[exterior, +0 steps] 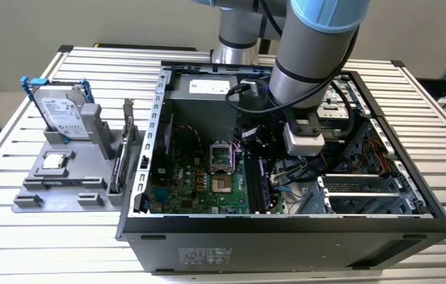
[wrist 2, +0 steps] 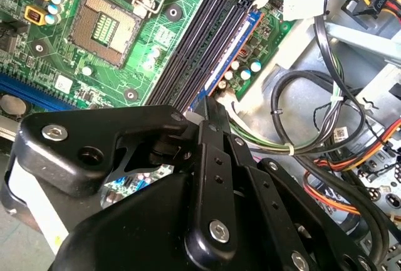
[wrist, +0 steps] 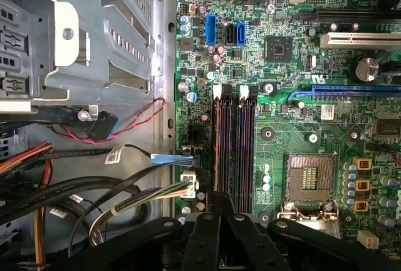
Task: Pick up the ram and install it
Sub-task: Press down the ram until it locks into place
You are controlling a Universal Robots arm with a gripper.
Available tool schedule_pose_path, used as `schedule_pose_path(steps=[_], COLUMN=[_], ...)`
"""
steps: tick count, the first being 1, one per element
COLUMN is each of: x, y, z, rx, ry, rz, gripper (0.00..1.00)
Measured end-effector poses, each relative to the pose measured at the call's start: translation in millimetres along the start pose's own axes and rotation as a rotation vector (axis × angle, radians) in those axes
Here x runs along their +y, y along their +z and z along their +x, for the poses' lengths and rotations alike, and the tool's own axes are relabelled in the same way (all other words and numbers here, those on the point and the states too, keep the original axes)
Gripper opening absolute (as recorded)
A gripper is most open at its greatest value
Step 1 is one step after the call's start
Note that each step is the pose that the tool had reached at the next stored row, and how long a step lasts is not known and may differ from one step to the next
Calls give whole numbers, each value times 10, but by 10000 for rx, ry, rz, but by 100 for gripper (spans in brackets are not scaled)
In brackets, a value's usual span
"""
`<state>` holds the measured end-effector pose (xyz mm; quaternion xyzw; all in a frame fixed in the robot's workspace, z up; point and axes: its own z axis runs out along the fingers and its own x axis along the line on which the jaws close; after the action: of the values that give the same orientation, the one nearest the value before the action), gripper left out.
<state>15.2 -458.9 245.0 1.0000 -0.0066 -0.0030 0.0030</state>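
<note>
In the exterior view my gripper reaches down into the open computer case, over the black memory slots of the green motherboard. The ram is a thin blue-edged stick standing on edge in the outermost slot, on the side of the loose cables; it also shows in the exterior view. In both wrist views the gripper has its black fingertips together over the near end of the ram. Whether they touch it is hidden.
A bare processor socket lies beside the slots. Bundled cables and a metal drive cage crowd the other side. At the exterior view's left, a grey fixture holds a hard drive and a bracketed card.
</note>
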Motion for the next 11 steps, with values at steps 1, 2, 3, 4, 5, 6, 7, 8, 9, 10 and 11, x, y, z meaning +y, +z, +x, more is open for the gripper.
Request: schedule_pose_path(steps=[1,2,3,4,5,6,7,8,9,10,11], x=[0,0,0,0,0,0,0,0,0,0,0], y=[0,0,0,0,0,1,1,2,2,3,3], z=[0,-1,-2,-3,-4,-4,-4,-5,-5,-5,-5], rx=[3,5,6,7,7,8,9,10,10,10,10], ry=[-40,-131,-250,-386,-528,-680,-816,-952,-1087,-1217,-1351], rz=[0,0,-1,-3,-4,-5,-6,-5,-4,-4,-5], gripper=[0,0,0,0,0,0,0,0,0,0,0])
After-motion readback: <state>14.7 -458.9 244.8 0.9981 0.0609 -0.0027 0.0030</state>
